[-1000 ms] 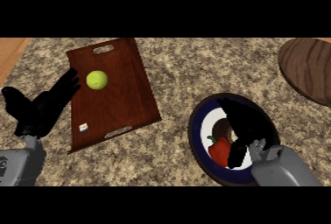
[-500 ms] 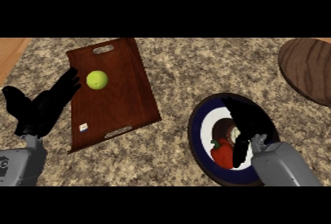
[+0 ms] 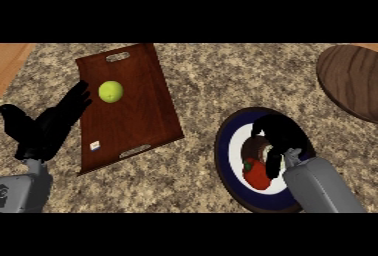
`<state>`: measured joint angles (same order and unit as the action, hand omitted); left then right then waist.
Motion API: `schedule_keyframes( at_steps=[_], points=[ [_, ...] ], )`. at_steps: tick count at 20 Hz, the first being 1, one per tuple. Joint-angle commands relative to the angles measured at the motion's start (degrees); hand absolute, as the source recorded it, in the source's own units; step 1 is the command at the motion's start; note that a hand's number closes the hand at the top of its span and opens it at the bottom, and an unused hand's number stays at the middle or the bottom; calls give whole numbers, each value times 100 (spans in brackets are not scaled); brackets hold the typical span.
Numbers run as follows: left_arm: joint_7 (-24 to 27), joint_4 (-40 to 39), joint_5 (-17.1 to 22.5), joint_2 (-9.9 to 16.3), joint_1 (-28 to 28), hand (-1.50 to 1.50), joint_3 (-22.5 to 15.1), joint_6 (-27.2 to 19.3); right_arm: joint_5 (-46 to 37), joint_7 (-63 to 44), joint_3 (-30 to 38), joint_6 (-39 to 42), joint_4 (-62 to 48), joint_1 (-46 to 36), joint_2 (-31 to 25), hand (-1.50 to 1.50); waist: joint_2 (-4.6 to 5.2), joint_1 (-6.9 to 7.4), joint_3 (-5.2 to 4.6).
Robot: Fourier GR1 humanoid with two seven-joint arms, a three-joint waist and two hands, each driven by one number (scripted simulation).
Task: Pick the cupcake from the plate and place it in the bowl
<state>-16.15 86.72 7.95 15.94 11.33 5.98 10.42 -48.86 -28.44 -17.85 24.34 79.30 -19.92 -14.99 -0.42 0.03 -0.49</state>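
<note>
Right hand (image 3: pixel 284 137), black on a grey forearm, reaches up from the 5 o'clock corner and lies over the plate (image 3: pixel 225 155). Its fingers curl down around the top of the cupcake (image 3: pixel 256 172), a brown item sitting beside a red bell pepper on the plate's white middle; much of the cupcake is hidden under the hand. The plate is round with a dark blue rim and rests on the speckled counter (image 3: pixel 199 65) at about 4 o'clock.

At 2 o'clock, well apart from the plate, the brown wooden bowl (image 3: pixel 351 80) shows only partly, cut by the edge.

At 10 o'clock a dark wooden tray (image 3: pixel 148 120) with a handle slot at each end lies tilted on the counter. A yellow-green round fruit (image 3: pixel 111 91) sits in the tray's upper half, and a small white tag (image 3: pixel 94 146) lies near its lower end.

Left hand (image 3: pixel 48 127) shows at 8 o'clock, fingers straight and apart, resting over the tray's left edge.
</note>
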Motion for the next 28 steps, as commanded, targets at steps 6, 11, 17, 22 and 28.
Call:
schedule_keyframes(
  at_steps=[6, 11, 17, 22, 28],
  points=[
    [-311, 213, -103, -171, 127, 0, -8, -72, -409, 596, 166, -143, -174, -4, 87, 150, 40, 11, 50],
    [-418, 795, -94, -169, -396, 0, -55, 54, -395, 437, 263, 89, 354, -61, 292, 150, 29, 27, 50],
    [67, 214, -202, -150, -310, 0, 166, 9, 134, 1922, 1465, -68, 783, 749, -1412, 150, 17, -156, 55],
    [-48, 154, -170, -103, -251, 0, 326, -114, 707, 3026, 2986, -238, -375, 1283, -2765, 150, 72, -592, 110],
    [-3, 62, -33, -5, -176, 0, 390, 79, 1431, 5308, 4306, -215, -1787, 1602, -4242, 150, 70, -281, 81]
  ],
)
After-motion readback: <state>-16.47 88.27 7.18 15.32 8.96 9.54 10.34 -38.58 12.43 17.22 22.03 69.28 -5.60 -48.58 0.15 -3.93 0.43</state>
